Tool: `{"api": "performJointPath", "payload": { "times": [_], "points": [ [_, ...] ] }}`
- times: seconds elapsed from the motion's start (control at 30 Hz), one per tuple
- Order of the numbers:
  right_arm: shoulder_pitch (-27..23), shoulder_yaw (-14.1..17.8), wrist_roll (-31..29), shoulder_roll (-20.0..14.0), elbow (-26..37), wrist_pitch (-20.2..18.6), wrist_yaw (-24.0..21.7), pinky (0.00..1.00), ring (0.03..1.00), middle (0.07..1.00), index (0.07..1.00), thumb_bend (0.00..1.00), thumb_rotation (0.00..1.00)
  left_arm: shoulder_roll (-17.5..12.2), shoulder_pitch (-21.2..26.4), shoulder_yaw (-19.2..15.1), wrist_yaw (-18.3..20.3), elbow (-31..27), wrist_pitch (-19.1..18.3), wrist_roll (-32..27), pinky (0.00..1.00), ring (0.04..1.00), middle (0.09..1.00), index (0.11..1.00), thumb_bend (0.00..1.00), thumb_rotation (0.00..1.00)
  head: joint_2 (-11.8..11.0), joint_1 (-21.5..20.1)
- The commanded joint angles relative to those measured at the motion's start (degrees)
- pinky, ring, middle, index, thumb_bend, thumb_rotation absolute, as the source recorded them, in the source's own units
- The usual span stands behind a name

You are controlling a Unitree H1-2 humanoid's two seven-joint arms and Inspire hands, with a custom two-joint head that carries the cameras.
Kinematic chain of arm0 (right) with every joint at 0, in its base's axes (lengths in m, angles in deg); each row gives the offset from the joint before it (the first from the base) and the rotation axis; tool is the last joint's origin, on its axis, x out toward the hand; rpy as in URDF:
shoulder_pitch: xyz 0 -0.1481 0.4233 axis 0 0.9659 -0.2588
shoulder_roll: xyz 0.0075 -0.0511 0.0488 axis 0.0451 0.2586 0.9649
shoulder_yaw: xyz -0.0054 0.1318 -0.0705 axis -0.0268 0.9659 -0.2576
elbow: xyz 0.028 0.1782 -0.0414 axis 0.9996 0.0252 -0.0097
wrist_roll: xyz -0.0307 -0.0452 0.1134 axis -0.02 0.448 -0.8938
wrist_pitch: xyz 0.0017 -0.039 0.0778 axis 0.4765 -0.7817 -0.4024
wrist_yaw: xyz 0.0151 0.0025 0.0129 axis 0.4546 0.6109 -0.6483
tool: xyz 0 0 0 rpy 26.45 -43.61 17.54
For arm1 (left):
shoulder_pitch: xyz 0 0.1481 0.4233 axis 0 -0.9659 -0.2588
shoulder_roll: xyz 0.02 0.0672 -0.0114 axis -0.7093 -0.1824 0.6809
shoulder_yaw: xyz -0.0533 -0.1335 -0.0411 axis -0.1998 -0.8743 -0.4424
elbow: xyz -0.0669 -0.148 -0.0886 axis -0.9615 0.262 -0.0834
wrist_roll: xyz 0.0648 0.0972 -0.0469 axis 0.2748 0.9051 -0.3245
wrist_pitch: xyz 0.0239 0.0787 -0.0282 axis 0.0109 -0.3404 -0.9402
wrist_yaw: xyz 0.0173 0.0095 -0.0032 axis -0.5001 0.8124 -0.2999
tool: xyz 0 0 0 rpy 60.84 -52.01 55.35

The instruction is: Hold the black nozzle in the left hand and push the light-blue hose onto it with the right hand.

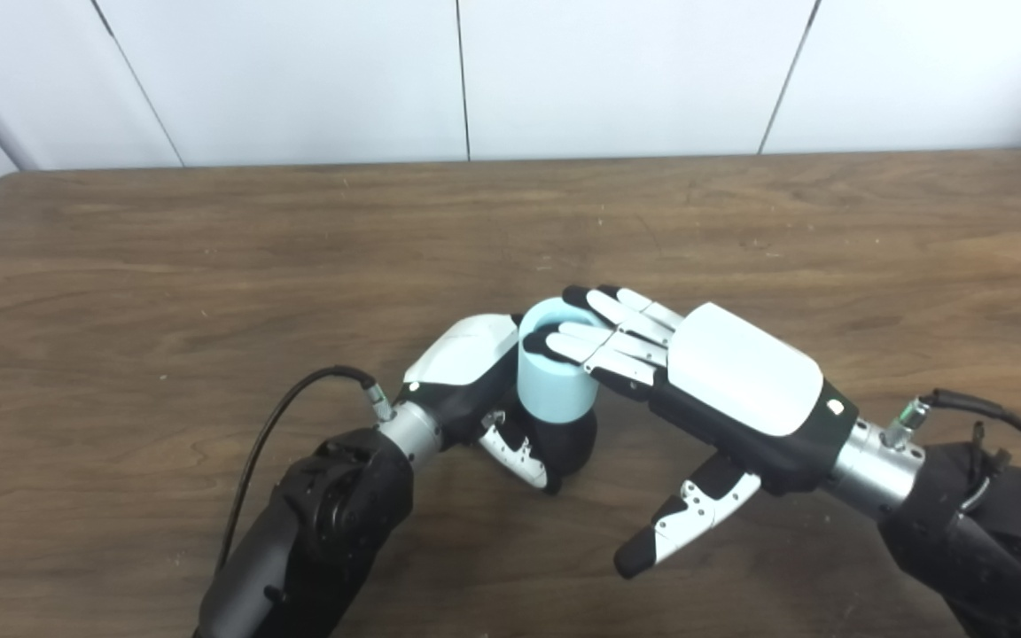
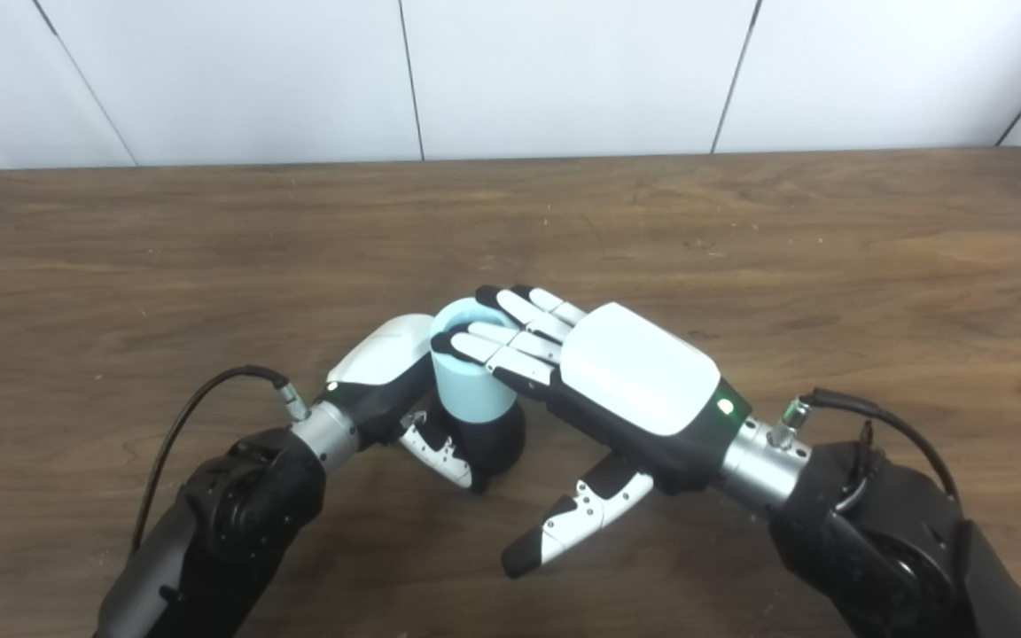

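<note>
Light-blue hose [image 1: 553,372] seated on black nozzle [image 1: 574,440], wooden table [image 1: 209,266].
The nozzle was gripped by the left hand [image 1: 484,390]; the right hand [image 1: 705,381], fingers spread, was laid flat on the hose top.

Hose [image 1: 553,372] upright on nozzle [image 1: 571,443], mid desk [image 1: 209,248]. Left hand [image 1: 466,372] at its left, right hand [image 1: 732,381] at right, fingers [image 1: 577,346] on top.

The short light-blue hose [image 1: 553,372] stands upright, open end up, seated on the black nozzle [image 1: 571,439].

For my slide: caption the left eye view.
Left hand grips the black nozzle; right hand presses flat on the light-blue hose.
</note>
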Motion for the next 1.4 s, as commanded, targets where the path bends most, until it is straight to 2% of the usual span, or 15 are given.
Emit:
{"api": "performJointPath", "payload": {
  "times": [0.0,0.03,0.07,0.1,0.13,0.27,0.43,0.5,0.53,0.57,0.6,0.67,0.73,0.83,1.37],
  "points": [
    [1.94,-2.57,-0.01,-2.13,-2.24,-1.32,-6.95,1.0,0.929,0.922,0.915,0.63,0.95,-0.18,0.47,1.45,3.46,1.27,-1.75,1.83,1.0,0.782,0.651,0.492,0.52,0.05,0.12,0.06],
    [1.98,-2.59,0.14,-2.12,-2.24,-1.24,-6.89,1.0,0.929,0.922,0.915,0.63,0.95,-0.41,0.57,1.77,3.74,1.22,-1.7,2.2,1.0,0.789,0.663,0.493,0.52,0.05,0.14,0.12],
    [2.04,-2.65,0.34,-2.07,-2.27,-1.09,-6.79,1.0,0.929,0.922,0.915,0.63,0.95,-0.73,0.67,2.09,4.02,1.2,-1.51,2.63,1.0,0.804,0.691,0.591,0.78,0.02,0.14,0.12],
    [2.08,-2.69,0.47,-2.04,-2.28,-0.99,-6.73,1.0,0.927,0.921,0.915,0.63,0.95,-0.94,0.74,2.29,4.2,1.18,-1.37,2.93,1.0,0.816,0.713,0.638,0.87,0.02,0.14,0.12],
    [2.12,-2.74,0.6,-2.0,-2.28,-0.89,-6.69,1.0,0.926,0.921,0.915,0.63,0.95,-1.1,0.78,2.41,4.32,1.18,-1.23,3.21,1.0,0.823,0.725,0.662,0.91,0.02,0.14,0.12],
    [2.1,-2.87,0.96,-1.93,-2.38,-0.51,-6.56,1.0,0.913,0.912,0.916,0.64,0.95,-1.32,0.89,2.74,4.9,1.2,-1.31,4.07,1.0,0.846,0.767,0.713,0.98,0.06,0.14,0.12],
    [1.75,-2.89,1.1,-1.86,-2.45,-0.39,-6.58,1.0,0.9,0.901,0.915,0.63,0.96,-1.22,1.05,2.88,5.88,1.15,-1.87,5.12,1.0,0.858,0.796,0.747,0.99,0.09,0.18,0.1],
    [1.56,-2.96,1.21,-1.72,-2.48,-0.45,-6.63,1.0,0.899,0.899,0.915,0.63,0.96,-1.01,1.04,2.52,5.9,1.04,-2.02,5.05,1.0,0.86,0.798,0.746,0.99,0.09,0.18,0.1],
    [1.48,-2.97,1.22,-1.66,-2.48,-0.5,-6.65,1.0,0.898,0.898,0.915,0.63,0.96,-0.92,0.92,2.13,5.34,1.07,-1.68,4.61,1.0,0.835,0.739,0.661,0.96,0.04,0.15,0.14],
    [1.44,-2.98,1.23,-1.62,-2.47,-0.54,-6.7,1.0,0.898,0.897,0.914,0.63,0.96,-0.86,0.82,1.85,4.93,1.1,-1.38,4.29,1.0,0.8,0.677,0.577,0.75,0.05,0.15,0.14],
    [1.41,-2.97,1.21,-1.63,-2.45,-0.58,-6.7,1.0,0.898,0.897,0.914,0.63,0.96,-0.77,0.68,1.54,4.33,1.23,-0.94,3.95,1.0,0.782,0.645,0.534,0.64,0.05,0.11,0.2],
    [1.43,-2.92,1.06,-1.71,-2.46,-0.58,-6.61,1.0,0.898,0.896,0.913,0.63,0.96,-0.55,0.12,0.82,2.41,1.66,0.3,3.28,0.97,0.7,0.565,0.477,0.55,0.03,0.12,0.17],
    [1.47,-2.85,0.92,-1.78,-2.55,-0.52,-6.48,1.0,0.898,0.896,0.911,0.63,0.96,-0.26,-0.54,-0.02,0.62,2.01,1.35,2.56,0.9,0.63,0.523,0.461,0.53,0.0,0.1,0.16],
    [1.52,-2.91,0.94,-1.76,-2.66,-0.44,-6.33,1.0,0.898,0.895,0.911,0.63,0.96,0.07,-1.21,-0.81,-0.68,2.31,2.24,1.8,0.87,0.607,0.498,0.474,0.52,0.0,0.12,0.19],
    [0.95,-1.95,0.21,-2.1,-2.42,-1.36,-6.37,1.0,0.906,0.899,0.912,0.64,0.95,0.22,-1.08,-0.54,0.15,2.64,2.57,2.71,0.88,0.621,0.515,0.464,0.52,0.0,0.06,0.2]
  ]
}}
